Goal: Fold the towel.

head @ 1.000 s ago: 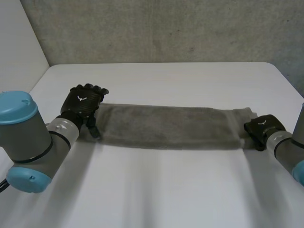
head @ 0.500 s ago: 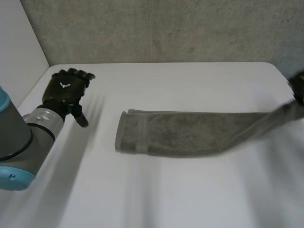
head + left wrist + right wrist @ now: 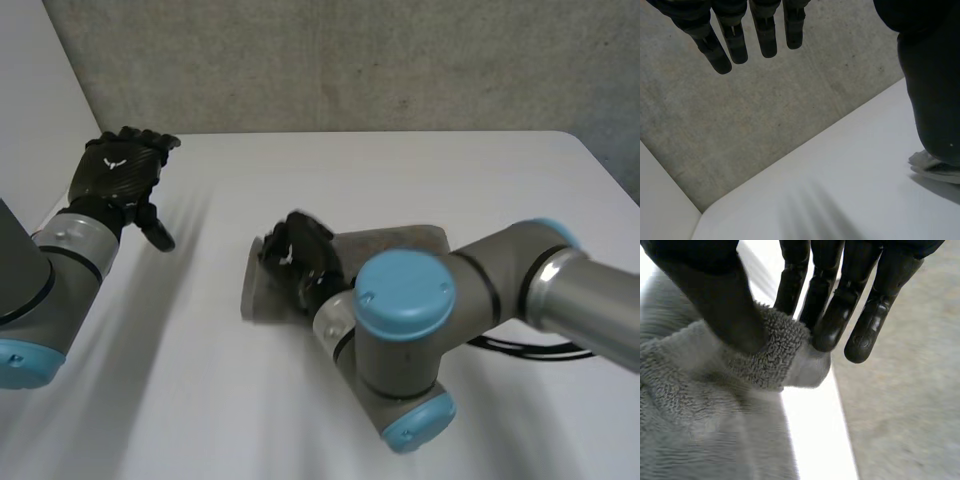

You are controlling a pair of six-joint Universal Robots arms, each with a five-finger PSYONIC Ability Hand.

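The grey towel (image 3: 395,242) lies doubled over at the table's middle, shorter than before, its left end (image 3: 258,295) flat on the table. My right hand (image 3: 300,262) is over that left end, its arm reaching across the towel. In the right wrist view the towel's thick edge (image 3: 775,355) sits between the thumb and the straight fingers (image 3: 840,305), which pinch it. My left hand (image 3: 115,175) hovers off to the left, above the table and apart from the towel. Its fingers (image 3: 735,40) are straight and spread with nothing in them. A bit of the towel (image 3: 935,170) shows beside its thumb.
The white table (image 3: 400,170) runs back to a grey concrete wall (image 3: 350,60). A white wall panel (image 3: 40,90) stands at the far left. The right arm's blue-capped elbow (image 3: 405,295) hangs over the towel's near side.
My right hand carried the towel's right end across to the left, over the left end, so the towel is doubled. My left hand drew back to the left and up.
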